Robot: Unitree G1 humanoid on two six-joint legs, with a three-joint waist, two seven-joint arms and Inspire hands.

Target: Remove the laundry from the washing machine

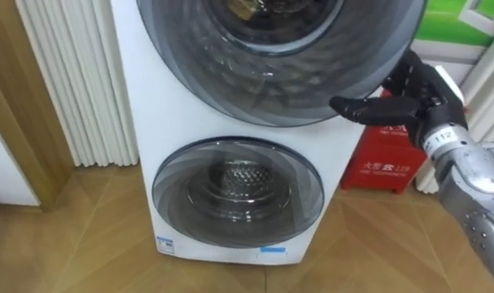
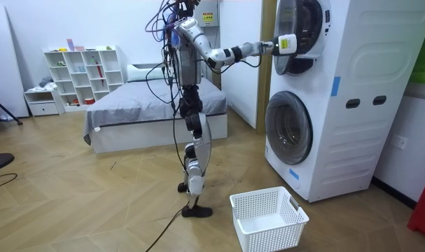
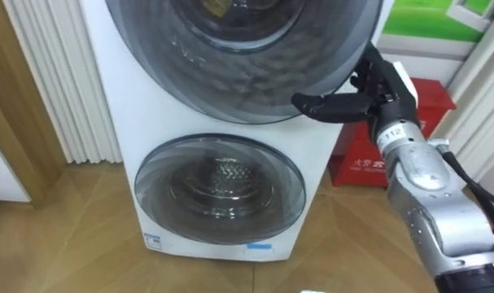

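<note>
- Left of the washing machine (image 1: 149, 98), a white ribbed panel (image 1: 76, 81) stands against the wall, one of it, just beside the machine's white side.
- The machine is a stacked unit with two round glass doors, one above the other.
- The lower door (image 1: 238, 191) is shut, and behind its glass only the bare metal drum shows.
- The upper door (image 1: 312, 81) fills the top of the eye views. A small tan patch (image 1: 242, 8) behind its glass may be the clothes, but I cannot tell. No garment is outside the machine.
- At the right rim of the upper door sits the right hand (image 1: 409, 94), touching the door's edge with one dark digit reaching left under the rim. It does not grip the rim but only rests against it. It holds no cloth.
- Right of the machine, one red box (image 1: 385, 163) stands on the floor, low and behind the hand.
- In the room view the robot stands upright in front of the machine, one arm stretched to the upper door. One white laundry basket (image 2: 265, 236) lies on the floor in front of the machine.
- My reading of the step: opening the upper door, before any picking.
- The next move likely calls for a firm hold on the rim and a swing outward, then a reach into the drum.
</note>
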